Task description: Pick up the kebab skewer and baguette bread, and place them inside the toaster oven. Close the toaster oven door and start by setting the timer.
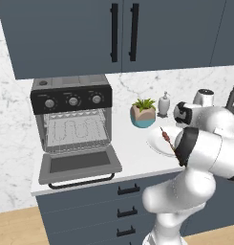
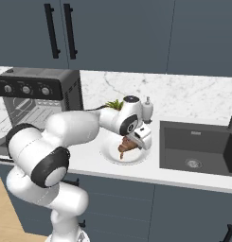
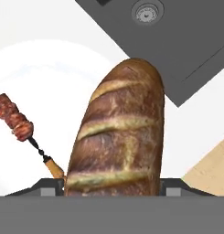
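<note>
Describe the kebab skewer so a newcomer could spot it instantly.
Start at the white marble-look countertop, between the boxy black-and-grey toaster oven and the dark sink. A round white plate sits there holding two foods. The kebab skewer is the thin stick threaded with reddish-brown meat chunks, far slimmer than the thick golden-brown scored baguette loaf beside it.

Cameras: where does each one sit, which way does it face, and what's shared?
Left base view: behind the arm's left, facing the toaster oven with its toaster oven door dropped open; arm at lower right.
Right base view: behind the arm's right, facing plate and sink; arm from lower left, gripper over the plate.
Hand view: looks along the gripper at the baguette bread.
Shared: kebab skewer, plate.
</note>
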Available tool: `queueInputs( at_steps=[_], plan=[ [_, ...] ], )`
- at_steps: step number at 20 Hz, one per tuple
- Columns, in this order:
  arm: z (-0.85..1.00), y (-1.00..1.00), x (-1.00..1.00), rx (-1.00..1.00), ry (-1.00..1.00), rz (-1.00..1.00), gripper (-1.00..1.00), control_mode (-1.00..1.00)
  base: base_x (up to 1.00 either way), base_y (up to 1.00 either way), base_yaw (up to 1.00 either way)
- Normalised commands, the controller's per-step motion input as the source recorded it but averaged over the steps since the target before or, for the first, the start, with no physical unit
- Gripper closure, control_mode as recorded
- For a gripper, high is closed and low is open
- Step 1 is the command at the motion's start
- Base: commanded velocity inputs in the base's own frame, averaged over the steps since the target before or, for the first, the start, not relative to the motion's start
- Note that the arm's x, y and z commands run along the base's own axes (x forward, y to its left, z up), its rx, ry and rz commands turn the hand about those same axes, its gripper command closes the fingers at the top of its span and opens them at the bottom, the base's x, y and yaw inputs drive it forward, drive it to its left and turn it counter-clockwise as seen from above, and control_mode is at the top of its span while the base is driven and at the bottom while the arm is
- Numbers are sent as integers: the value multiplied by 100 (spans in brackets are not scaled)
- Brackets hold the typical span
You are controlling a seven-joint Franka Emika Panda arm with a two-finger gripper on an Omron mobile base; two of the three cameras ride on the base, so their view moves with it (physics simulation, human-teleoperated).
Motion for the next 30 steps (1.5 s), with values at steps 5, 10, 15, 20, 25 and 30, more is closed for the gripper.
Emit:
queueInputs(
  at_steps=[5,10,15,20,25,30],
  plan=[
    [29,16,-74,13,-6,-34,100,-100,0,0,0],
    [33,75,-56,13,-10,-39,100,-100,0,0,0],
    [45,97,-30,6,-14,-32,100,-100,0,0,0],
    [43,100,-31,0,-10,-23,100,-100,0,0,0],
    [40,100,-11,0,-3,-17,100,-100,0,0,0],
    [22,100,0,0,-2,-11,100,-100,0,0,0]
  ],
)
